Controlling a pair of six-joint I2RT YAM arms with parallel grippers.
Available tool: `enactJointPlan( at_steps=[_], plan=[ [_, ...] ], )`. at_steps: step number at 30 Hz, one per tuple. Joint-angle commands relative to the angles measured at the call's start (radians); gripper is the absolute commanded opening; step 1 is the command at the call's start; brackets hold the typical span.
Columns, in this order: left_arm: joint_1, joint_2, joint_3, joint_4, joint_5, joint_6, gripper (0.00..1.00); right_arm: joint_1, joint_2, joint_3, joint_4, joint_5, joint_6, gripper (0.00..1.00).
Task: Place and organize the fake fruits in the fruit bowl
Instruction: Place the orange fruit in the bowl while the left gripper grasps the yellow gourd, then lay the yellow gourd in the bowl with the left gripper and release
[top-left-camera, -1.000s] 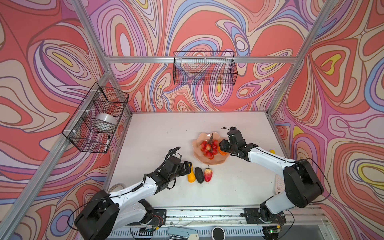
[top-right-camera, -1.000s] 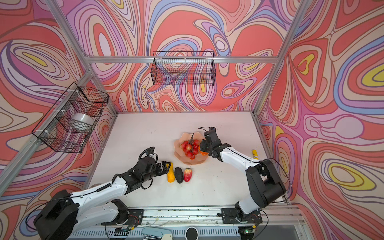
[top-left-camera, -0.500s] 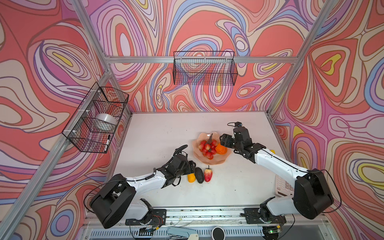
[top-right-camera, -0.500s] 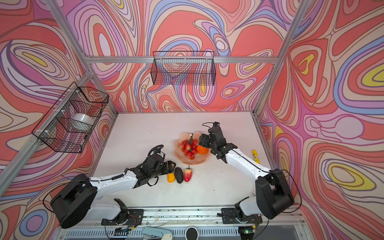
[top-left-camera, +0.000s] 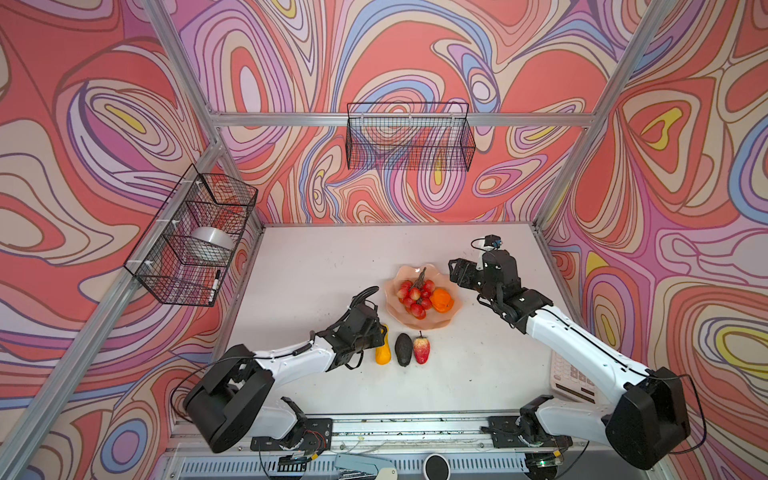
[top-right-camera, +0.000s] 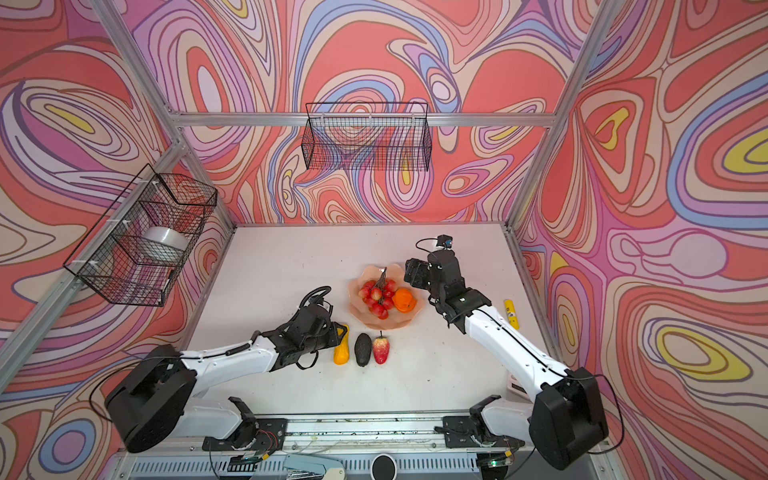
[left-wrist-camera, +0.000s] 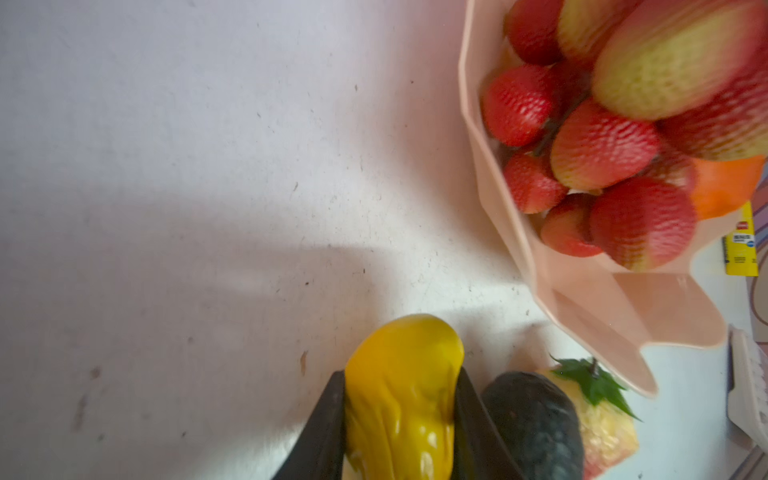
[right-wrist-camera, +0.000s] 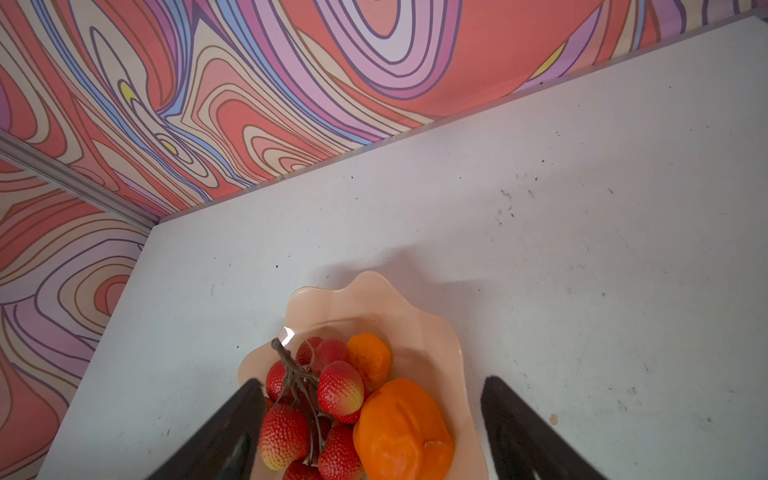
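- The fruit bowl, a peach-pink dish with a scalloped rim, sits mid-table. It holds the red berry bunch, with a large orange fruit and a small orange fruit pressed against it.
- Three fruits lie in a row on the table just in front of the bowl: the yellow-orange oblong fruit, the dark avocado-like fruit beside it, and the strawberry-like fruit at the end.
- The left gripper has its jaws drawn in against both flanks of the oblong fruit. The fruit appears to rest on the table, not yet lifted.
- The right gripper hangs over the bowl's far-right rim, its jaws spread wide and nothing in them.
- The step in hand looks like the pick-up of the oblong fruit, with the avocado-like and strawberry-like fruits to follow.
- The next move calls for a lift clear of the neighbouring avocado-like fruit. A short carry over the near rim follows, then a release on the bare near side of the bowl.
- A yellow tube lies well apart, near the right wall.
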Motion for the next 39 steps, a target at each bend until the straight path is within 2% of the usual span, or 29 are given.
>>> enactJointPlan(
  at_steps=[1,3,6,10,13,19,30,33,37,39],
  plan=[
    [-0.003,-0.151,0.033,-0.173,-0.098,0.055,0.28,-0.010,-0.001,0.006,0.002,0.013,-0.010,0.86],
    [-0.003,-0.230,0.069,-0.253,-0.137,0.095,0.28,-0.012,0.005,0.011,0.007,0.008,-0.010,0.86],
    [-0.003,-0.258,0.139,-0.285,-0.139,0.154,0.28,-0.015,0.014,0.010,0.010,0.003,-0.007,0.86],
    [-0.003,-0.153,0.247,-0.255,-0.090,0.195,0.28,-0.016,0.008,0.001,0.008,-0.001,-0.003,0.86],
    [-0.003,-0.021,0.331,-0.218,-0.059,0.203,0.27,-0.017,-0.010,-0.010,-0.001,0.001,0.000,0.86],
    [-0.002,0.169,0.421,-0.162,-0.078,0.118,0.23,-0.020,-0.063,-0.028,-0.036,0.014,0.000,0.86],
    [-0.001,0.316,0.461,-0.063,-0.100,-0.020,0.26,-0.023,-0.100,-0.055,-0.051,0.009,0.014,0.86],
    [-0.001,0.327,0.467,-0.044,-0.113,-0.033,0.30,-0.023,-0.099,-0.058,-0.052,0.003,0.012,0.86],
    [0.000,0.351,0.490,-0.043,-0.107,-0.037,0.48,-0.023,-0.097,-0.055,-0.057,-0.005,0.007,0.86],
    [0.000,0.359,0.503,-0.049,-0.101,-0.041,0.62,-0.023,-0.094,-0.052,-0.070,-0.016,0.004,0.86]
  ],
)
